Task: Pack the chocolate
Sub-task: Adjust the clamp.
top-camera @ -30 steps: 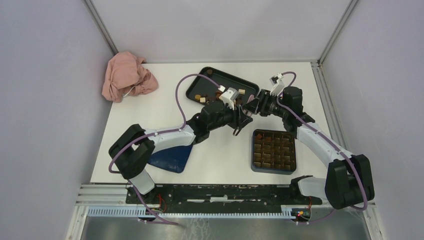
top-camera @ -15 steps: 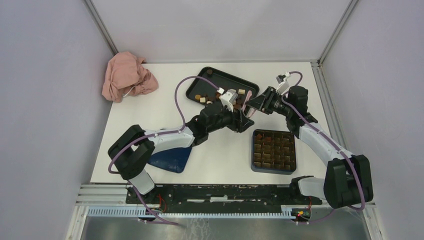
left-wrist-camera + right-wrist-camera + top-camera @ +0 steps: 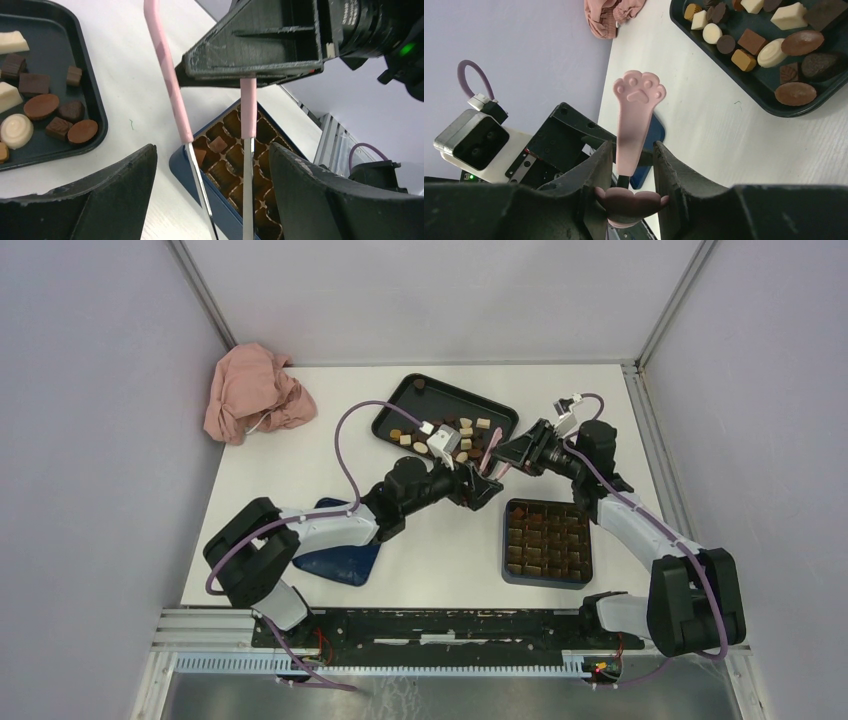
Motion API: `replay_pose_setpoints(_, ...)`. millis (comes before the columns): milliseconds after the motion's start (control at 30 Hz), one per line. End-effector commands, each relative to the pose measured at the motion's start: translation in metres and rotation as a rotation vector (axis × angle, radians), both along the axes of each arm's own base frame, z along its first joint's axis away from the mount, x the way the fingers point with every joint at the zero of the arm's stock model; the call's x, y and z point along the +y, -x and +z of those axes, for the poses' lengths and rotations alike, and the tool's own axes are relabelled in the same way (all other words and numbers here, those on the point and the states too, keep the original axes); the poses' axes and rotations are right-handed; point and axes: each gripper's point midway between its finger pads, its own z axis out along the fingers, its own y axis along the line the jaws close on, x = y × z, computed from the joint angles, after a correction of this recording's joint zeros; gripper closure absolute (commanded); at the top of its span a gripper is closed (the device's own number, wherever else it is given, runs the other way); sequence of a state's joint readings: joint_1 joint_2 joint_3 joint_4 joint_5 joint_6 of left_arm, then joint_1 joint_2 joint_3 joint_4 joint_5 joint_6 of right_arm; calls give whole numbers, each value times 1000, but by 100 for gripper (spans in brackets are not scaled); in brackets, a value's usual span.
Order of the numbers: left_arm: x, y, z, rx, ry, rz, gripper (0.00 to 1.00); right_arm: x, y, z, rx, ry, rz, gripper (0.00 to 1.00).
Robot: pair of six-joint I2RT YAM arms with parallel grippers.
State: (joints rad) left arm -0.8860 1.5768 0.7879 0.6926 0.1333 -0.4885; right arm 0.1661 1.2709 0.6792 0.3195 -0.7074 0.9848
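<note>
The chocolate (image 3: pixel 455 432) lies as several brown, tan and cream pieces in a black tray (image 3: pixel 430 395), which also shows in the left wrist view (image 3: pixel 41 106) and the right wrist view (image 3: pixel 751 41). A few pieces (image 3: pixel 218 145) sit in the brown grid of the dark blue box (image 3: pixel 547 580). My right gripper (image 3: pixel 512 452) is shut on the pink tongs (image 3: pixel 490 455), clamping a paw-shaped end (image 3: pixel 631 202) between its fingers. My left gripper (image 3: pixel 212 147) is wide open; the tongs' two arms (image 3: pixel 172 85) pass between its fingers without touching.
A dark blue lid (image 3: pixel 340 555) lies under the left arm. A crumpled pink cloth (image 3: pixel 255 390) sits at the back left. The tray (image 3: pixel 764 80) stands just behind both grippers, the box just in front of them. Purple cables loop over both arms.
My left arm has drawn back to the left, uncovering more of the tray. My right gripper has turned slightly with the tongs.
</note>
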Motion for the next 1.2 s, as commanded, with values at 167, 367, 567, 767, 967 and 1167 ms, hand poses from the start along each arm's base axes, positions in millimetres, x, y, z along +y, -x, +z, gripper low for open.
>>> replay_pose_setpoints(167,-8,-14,31,-106,37,72,20,2,3,16,-26,-72,2,92)
replay_pose_setpoints(367,-9,-9,17,-122,-60,87,20,-2,0,11,-3,-78,-15,92)
replay_pose_setpoints(567,-10,-14,3,-132,-174,157,24,-3,0,7,10,-79,-23,92)
replay_pose_setpoints(767,-10,-19,2,-123,-196,186,40,-4,0,5,11,-73,-27,92)
replay_pose_setpoints(967,-10,-20,3,-116,-203,191,50,-4,-1,4,13,-69,-29,89)
replay_pose_setpoints(1167,-12,-18,3,-113,-200,175,51,-4,-1,5,6,-69,-28,79)
